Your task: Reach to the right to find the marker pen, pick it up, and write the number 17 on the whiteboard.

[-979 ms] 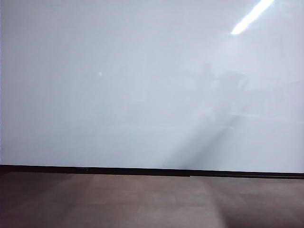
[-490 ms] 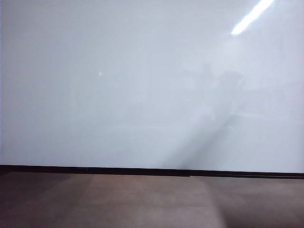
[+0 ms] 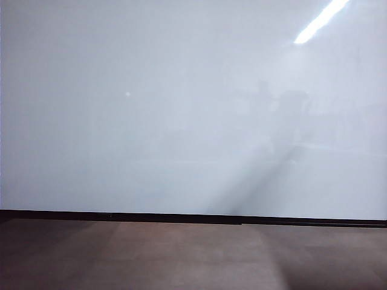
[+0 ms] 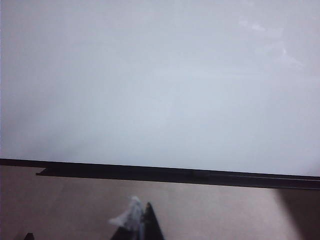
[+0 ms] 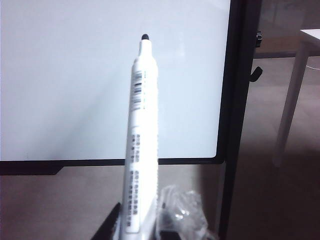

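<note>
Blank glossy white-grey whiteboard (image 3: 181, 109) above brown-grey matte surface (image 3: 181, 254). Right gripper (image 5: 137, 227) clamped low on slim white plastic marker pen (image 5: 141, 135), uncapped; probably light, stiff, slippery. Left gripper (image 4: 142, 225) barely visible, finger state unclear.

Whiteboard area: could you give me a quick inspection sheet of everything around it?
Surface: brown-grey floor, bare.
Job's things: whiteboard blank, nothing written; marker uncapped, tip toward the board.
Clutter: crumpled clear plastic beside the marker.
Grippers: right gripper shut on the marker, facing the board's right edge; left gripper low before the board, only dark tips show, state unclear, white scrap on it.
Cables: thin white one by the table.
Surroundings: white table leg beyond the board.
</note>
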